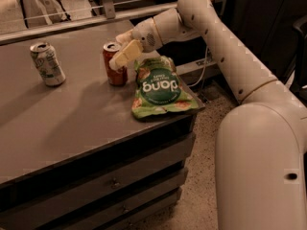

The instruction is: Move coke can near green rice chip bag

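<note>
Well, the coke can (115,72) is standing upright on the table (72,123) just beside the green rice chip bag (160,87), at the bag's far left corner and close enough that the two look nearly touching. The gripper (118,51) is sitting right at the can's top, on the side facing the bag, with the white arm (216,37) reaching in over the bag from behind it. Whether the gripper is clenching the can or has let go of it, I cannot tell from here.

The can is looking like a thin, smooth metal cylinder: stiff enough to take a squeeze across its middle, but slippery and easy to dent or tip if pinched near the rim. I am judging the safest hold to be around the red body, well below the silver top. A second can (47,63), white and green, is standing well apart from the bag, further left.
</note>
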